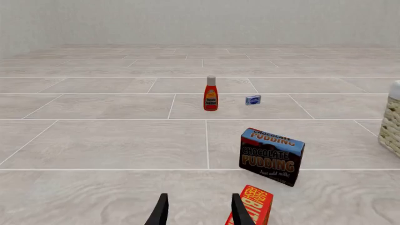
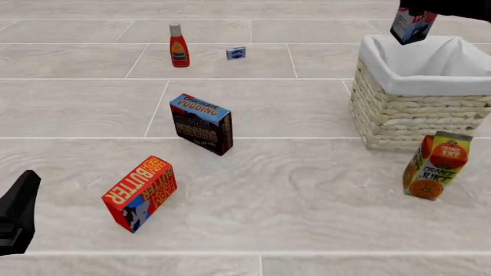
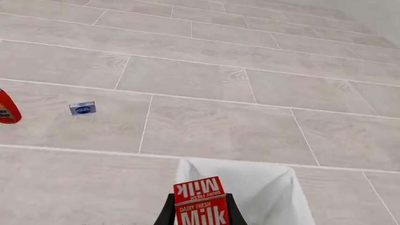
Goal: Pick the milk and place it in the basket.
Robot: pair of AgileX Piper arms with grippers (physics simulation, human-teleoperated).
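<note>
Closest to us, the left gripper (image 1: pixel 198 211) hangs low over the bench (image 2: pixel 307 195) with its two fingers spread apart and nothing between them. Right by it lies the butter box (image 2: pixel 140 192), tipped on its side, and a bit further on stands the chocolate pudding box (image 2: pixel 202 124). Over on the right the orange juice carton (image 2: pixel 431 165) stands just in front of the basket (image 2: pixel 406 115), very near it. Above the basket's far corner, the right gripper (image 3: pixel 200 213) is squeezed onto the milk (image 3: pixel 201 204), one finger on each flat side, holding it up in the air over the white cloth. The milk looks small and light, and its thin card walls would likely dent if pinched too hard. The flat sides are a good place to hold; the slanted top would slip. How far down the fingers reach is hard to tell, since the carton hides them. Far off at the back stand the ketchup bottle (image 2: pixel 179 46) and a tiny blue box (image 2: pixel 236 53).
</note>
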